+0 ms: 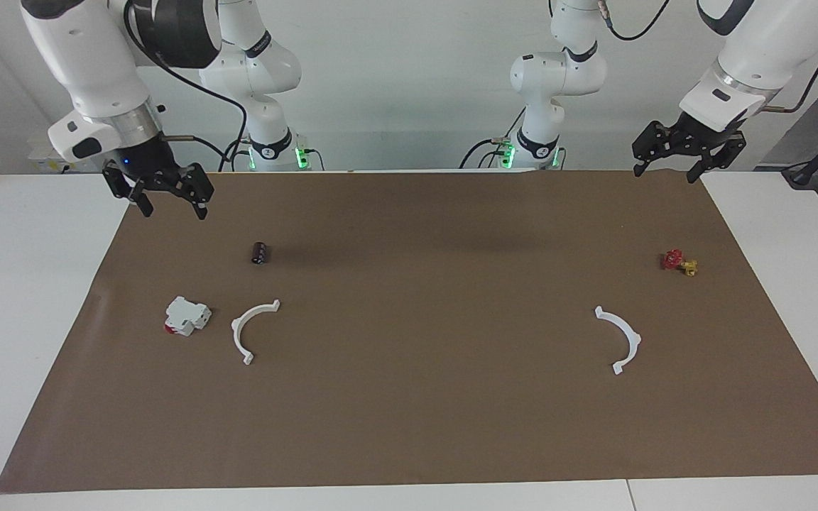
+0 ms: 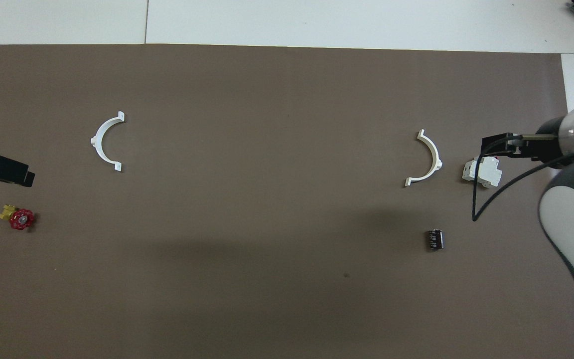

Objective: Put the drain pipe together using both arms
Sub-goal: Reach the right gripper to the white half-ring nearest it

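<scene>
1. Two white half-rings lie well apart on the brown mat of the tabletop (image 1: pixel 25 284): one half-ring (image 1: pixel 253 328) toward the right arm's end, the other half-ring (image 1: pixel 620 339) toward the left arm's end.
2. Just beside the first sits a blocky white part (image 1: pixel 187 316); a dark cylinder (image 1: pixel 260 253) lies nearer the robots.
3. A red-and-yellow valve (image 1: pixel 678 262) lies nearer the robots than the second.
4. Right end effector (image 1: pixel 172 201) hangs over the mat's right side, fingers apart, holding nothing.
5. Left end effector (image 1: pixel 668 167) hangs over the mat's left side, fingers apart, holding nothing.

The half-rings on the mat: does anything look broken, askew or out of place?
Nothing stands out. Both half-rings lie flat and whole on the brown mat, far apart, one toward each arm's end. The left gripper and right gripper hang empty, fingers open, above the mat's left and right sides.
</scene>
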### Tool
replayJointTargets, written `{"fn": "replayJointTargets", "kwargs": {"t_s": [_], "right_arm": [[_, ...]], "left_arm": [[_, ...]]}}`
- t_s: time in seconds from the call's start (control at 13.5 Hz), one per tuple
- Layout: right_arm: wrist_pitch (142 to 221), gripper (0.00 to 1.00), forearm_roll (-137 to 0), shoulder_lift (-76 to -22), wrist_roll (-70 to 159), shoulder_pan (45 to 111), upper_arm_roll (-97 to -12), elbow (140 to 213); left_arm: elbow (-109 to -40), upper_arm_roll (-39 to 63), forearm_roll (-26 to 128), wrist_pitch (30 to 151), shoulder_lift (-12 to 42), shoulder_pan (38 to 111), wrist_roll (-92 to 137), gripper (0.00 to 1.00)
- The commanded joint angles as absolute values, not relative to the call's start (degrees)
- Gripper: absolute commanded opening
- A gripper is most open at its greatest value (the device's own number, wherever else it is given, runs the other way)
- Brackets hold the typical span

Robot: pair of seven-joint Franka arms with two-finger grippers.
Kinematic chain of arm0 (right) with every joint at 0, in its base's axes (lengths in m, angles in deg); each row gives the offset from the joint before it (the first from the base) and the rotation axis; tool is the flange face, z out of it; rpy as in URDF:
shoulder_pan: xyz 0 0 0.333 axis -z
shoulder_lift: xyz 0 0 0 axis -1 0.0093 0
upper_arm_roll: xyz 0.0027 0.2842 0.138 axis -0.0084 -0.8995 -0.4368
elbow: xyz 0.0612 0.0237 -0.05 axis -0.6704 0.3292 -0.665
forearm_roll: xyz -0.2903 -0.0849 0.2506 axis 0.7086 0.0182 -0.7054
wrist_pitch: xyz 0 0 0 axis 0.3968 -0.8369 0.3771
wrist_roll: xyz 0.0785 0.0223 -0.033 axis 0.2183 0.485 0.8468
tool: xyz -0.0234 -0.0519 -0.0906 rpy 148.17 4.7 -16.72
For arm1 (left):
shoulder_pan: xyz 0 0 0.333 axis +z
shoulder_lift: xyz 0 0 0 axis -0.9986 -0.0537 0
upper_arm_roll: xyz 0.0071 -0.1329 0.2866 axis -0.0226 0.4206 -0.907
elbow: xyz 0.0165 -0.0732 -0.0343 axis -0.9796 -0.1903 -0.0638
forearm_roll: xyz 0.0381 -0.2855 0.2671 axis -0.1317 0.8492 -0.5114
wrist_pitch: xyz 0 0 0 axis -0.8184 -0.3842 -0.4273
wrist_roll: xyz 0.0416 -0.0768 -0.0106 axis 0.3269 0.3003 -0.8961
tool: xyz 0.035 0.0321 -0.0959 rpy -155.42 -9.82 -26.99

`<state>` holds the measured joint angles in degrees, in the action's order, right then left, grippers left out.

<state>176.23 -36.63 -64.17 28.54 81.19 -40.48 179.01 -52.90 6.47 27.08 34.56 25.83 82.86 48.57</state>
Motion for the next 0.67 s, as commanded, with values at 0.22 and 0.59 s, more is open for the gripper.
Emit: {"fn": "replayJointTargets", "kwargs": {"t_s": [0.22,0.59], "right_arm": [[196.6,1.0,-37.3,-53.3,25.6,80.9,-40.6,187.3],[206.3,1.0,-40.9,-46.9,25.5,80.8,-40.6,190.6]], "left_arm": [[-54.2,6.4,27.1,34.3,27.0,83.0,48.3,1.0],[-54.2,6.5,27.1,34.3,27.1,83.0,48.3,1.0]]}}
